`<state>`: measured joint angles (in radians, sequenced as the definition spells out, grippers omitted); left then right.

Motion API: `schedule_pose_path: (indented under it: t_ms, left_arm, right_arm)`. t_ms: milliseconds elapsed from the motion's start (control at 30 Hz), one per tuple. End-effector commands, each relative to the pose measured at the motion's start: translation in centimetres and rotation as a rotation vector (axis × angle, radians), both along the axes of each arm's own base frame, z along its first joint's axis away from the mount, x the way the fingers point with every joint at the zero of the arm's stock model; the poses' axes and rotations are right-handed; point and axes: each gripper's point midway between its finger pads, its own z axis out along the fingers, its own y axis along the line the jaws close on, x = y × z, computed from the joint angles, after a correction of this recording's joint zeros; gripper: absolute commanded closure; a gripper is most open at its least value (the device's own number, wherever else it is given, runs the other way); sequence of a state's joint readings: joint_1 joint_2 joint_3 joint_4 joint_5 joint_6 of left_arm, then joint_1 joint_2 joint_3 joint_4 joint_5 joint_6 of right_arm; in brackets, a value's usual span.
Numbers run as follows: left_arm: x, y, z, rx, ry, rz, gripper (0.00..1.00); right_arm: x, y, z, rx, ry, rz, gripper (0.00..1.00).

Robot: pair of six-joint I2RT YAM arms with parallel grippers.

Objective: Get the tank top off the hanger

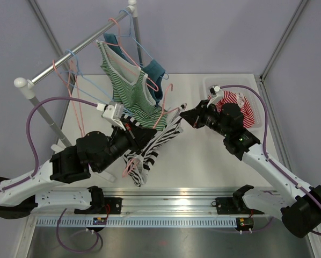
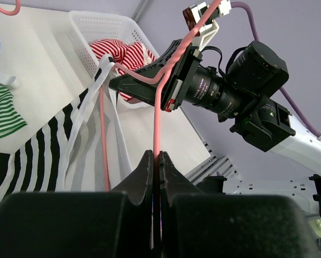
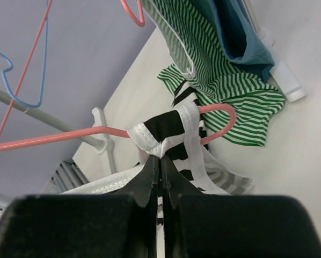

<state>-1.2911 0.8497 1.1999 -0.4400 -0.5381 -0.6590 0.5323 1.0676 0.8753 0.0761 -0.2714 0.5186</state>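
Note:
The black-and-white striped tank top (image 1: pixel 150 148) hangs on a pink hanger (image 1: pixel 173 111) held above the table between the arms. My left gripper (image 1: pixel 129 127) is shut on the hanger's pink wire (image 2: pixel 157 118); its jaws pinch the wire in the left wrist view (image 2: pixel 157 157). My right gripper (image 1: pixel 185 116) is shut on the top's white-edged strap (image 3: pixel 150 134) where it loops over the hanger arm (image 3: pixel 69 136). The jaws meet on the fabric (image 3: pixel 160 158). The rest of the top drapes down to the table (image 2: pixel 53 145).
A clothes rack bar (image 1: pixel 74 54) at the back left carries a green striped top (image 1: pixel 128 86), a blue garment (image 1: pixel 155 70) and empty pink and blue hangers (image 1: pixel 74 75). A white basket (image 1: pixel 230 80) holding a red striped garment (image 1: pixel 246 107) stands at the back right.

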Motion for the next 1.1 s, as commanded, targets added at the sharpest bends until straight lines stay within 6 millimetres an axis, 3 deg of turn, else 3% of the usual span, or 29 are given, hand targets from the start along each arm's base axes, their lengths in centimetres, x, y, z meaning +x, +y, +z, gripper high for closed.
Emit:
schedule_pose_path:
  t_ms: [0, 167, 233, 267, 367, 500, 700, 867, 967, 1000, 1067]
  left_arm:
    - [0.3, 0.7, 2.4, -0.093, -0.034, 0.032, 1.00]
    - [0.1, 0.5, 1.9, -0.060, -0.034, 0.014, 1.00]
    - [-0.2, 0.5, 1.7, -0.048, -0.035, -0.003, 1.00]
    - [-0.2, 0.5, 1.8, -0.052, -0.037, -0.007, 1.00]
    - [-0.4, 0.5, 2.0, -0.052, -0.041, -0.018, 1.00]
    - [-0.7, 0.5, 3.1, -0.080, -0.061, -0.038, 1.00]
    - [-1.4, -0.2, 5.4, -0.130, -0.118, -0.096, 1.00]
    - [-1.9, -1.5, 7.8, -0.178, -0.208, -0.151, 1.00]
    - [-1.5, -3.0, 10.3, -0.192, -0.333, -0.145, 1.00]
    - [-1.3, -4.3, 11.3, -0.204, -0.375, -0.135, 1.00]
    - [-0.3, -4.5, 12.9, -0.169, -0.481, -0.080, 1.00]
  right_arm:
    - [1.0, -0.8, 1.6, -0.021, -0.065, -0.067, 1.00]
    - [2.5, -2.9, 1.6, -0.103, -0.051, -0.198, 1.00]
    - [3.8, -4.8, 0.6, -0.191, -0.024, -0.306, 1.00]
    - [4.4, -5.3, 1.6, -0.201, -0.035, -0.338, 1.00]
    - [6.3, -7.2, 1.1, -0.267, 0.006, -0.429, 1.00]
    - [8.1, -7.2, -0.5, -0.287, 0.088, -0.408, 1.00]
    - [8.3, -7.1, -1.1, -0.314, 0.156, -0.380, 1.00]
    - [7.2, -5.6, 0.5, -0.292, 0.135, -0.266, 1.00]
    - [4.2, -3.3, 4.2, -0.175, 0.047, -0.090, 1.00]
    - [2.2, -2.4, 6.1, -0.125, 0.008, -0.001, 1.00]
    - [0.5, -2.1, 8.6, -0.080, -0.030, 0.058, 1.00]
